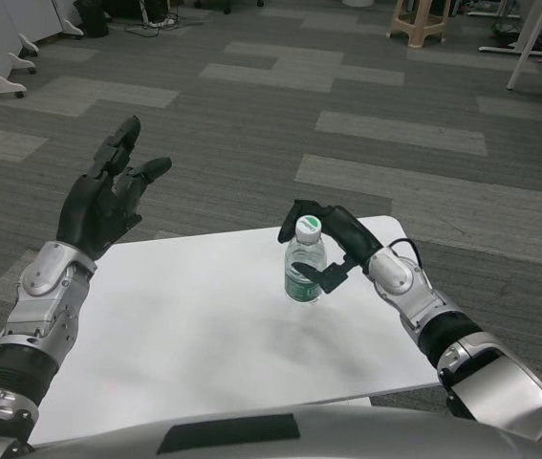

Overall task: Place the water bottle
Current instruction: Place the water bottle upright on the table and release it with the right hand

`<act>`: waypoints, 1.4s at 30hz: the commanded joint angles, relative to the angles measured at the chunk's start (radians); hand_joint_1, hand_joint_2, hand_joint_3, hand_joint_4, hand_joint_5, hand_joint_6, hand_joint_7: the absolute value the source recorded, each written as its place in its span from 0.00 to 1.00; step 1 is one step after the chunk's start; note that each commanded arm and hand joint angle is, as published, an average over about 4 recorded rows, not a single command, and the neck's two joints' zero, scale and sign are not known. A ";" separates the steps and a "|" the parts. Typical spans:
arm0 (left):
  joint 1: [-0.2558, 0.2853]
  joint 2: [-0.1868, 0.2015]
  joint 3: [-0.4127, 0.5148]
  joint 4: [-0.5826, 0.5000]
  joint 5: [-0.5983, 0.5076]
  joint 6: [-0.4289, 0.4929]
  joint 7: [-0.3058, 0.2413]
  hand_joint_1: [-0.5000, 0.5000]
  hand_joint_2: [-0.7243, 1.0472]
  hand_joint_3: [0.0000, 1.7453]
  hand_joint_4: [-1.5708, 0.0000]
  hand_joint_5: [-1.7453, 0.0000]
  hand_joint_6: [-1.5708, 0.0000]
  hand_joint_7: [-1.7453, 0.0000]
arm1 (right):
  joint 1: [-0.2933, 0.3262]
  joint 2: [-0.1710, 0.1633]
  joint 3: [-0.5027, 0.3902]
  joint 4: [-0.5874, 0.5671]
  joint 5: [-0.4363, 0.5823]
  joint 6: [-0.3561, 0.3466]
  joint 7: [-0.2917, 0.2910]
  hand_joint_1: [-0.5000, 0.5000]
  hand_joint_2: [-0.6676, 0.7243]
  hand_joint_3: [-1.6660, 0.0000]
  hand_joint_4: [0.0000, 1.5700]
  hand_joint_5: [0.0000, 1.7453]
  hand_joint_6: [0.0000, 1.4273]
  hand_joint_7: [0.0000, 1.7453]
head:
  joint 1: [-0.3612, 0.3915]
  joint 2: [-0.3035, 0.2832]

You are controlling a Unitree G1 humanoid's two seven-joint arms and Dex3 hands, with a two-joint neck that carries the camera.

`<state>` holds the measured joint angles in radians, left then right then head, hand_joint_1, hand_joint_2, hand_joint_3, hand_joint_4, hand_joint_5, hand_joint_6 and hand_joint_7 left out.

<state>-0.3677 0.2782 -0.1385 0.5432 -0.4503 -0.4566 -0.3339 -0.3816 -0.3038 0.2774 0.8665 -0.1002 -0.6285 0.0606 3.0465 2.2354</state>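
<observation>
On the white table (175,335) the water bottle (304,268) stands upright, the right hand (333,244) wrapped around it — placement looks done, release comes next. Left hand (108,201) hovers, fingers spread, empty.

A white table (184,335) stood on grey patterned carpet (366,105). Beyond it were a beige stool (417,19), wheeled white partition bases (3,57) and cables (151,24) on the floor.

Left hand (108,196) raised, fingers spread, right hand (333,247) curled, gripping
</observation>
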 commanded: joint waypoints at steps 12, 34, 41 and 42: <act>0.006 0.001 0.003 -0.006 -0.008 -0.005 0.006 0.02 1.00 0.30 1.00 0.53 1.00 1.00 | -0.003 0.027 -0.010 0.270 -0.023 -0.152 -0.113 0.16 0.18 0.10 0.66 0.94 0.68 0.91 | 0.000 0.002; 0.007 0.001 0.002 -0.008 -0.007 -0.005 0.006 0.02 1.00 0.30 1.00 0.53 1.00 1.00 | 0.007 0.022 -0.009 0.345 -0.074 -0.168 -0.122 0.23 0.10 0.10 0.22 0.61 0.16 0.65 | 0.001 -0.003; 0.008 0.001 0.003 -0.007 -0.007 -0.005 0.006 0.02 1.00 0.30 1.00 0.53 1.00 1.00 | 0.019 0.014 -0.022 0.332 -0.060 -0.168 -0.105 0.21 0.09 0.19 0.00 0.14 0.00 0.06 | -0.001 0.000; 0.009 0.001 0.003 -0.007 -0.007 -0.005 0.006 0.02 1.00 0.30 1.00 0.53 1.00 1.00 | 0.020 0.013 -0.028 0.331 -0.058 -0.168 -0.104 0.21 0.08 0.19 0.00 0.10 0.00 0.04 | 0.000 0.000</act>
<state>-0.3640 0.2774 -0.1385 0.5415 -0.4503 -0.4589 -0.3339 -0.3709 -0.2777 0.2616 1.2000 -0.1628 -0.8071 -0.0483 3.0463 2.2347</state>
